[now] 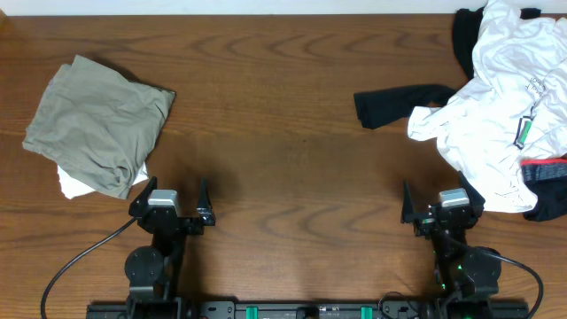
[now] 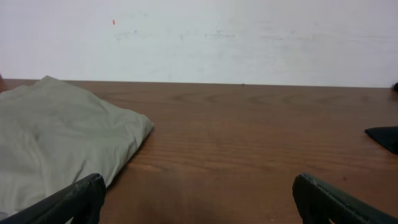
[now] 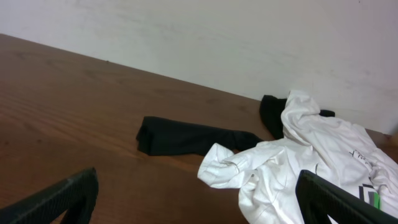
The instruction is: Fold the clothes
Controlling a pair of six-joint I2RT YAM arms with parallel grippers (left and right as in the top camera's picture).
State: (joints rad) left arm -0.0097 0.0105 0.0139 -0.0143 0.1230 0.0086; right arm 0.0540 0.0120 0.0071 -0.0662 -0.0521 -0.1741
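Through my left wrist camera, the left gripper is raised over the brown wooden table. Its two dark fingers are spread wide into the bottom corners of the frame. A folded olive garment lies at left. The edge of a black cloth shows at far right, and a white wall stands behind.

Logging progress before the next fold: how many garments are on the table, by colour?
Olive: 1, the folded olive garment at left.
White: 2, the white T-shirt in the right pile and a white piece under the olive one.
Black: at least 1, the black garment; the pile hides any more.
Total: at least 4.
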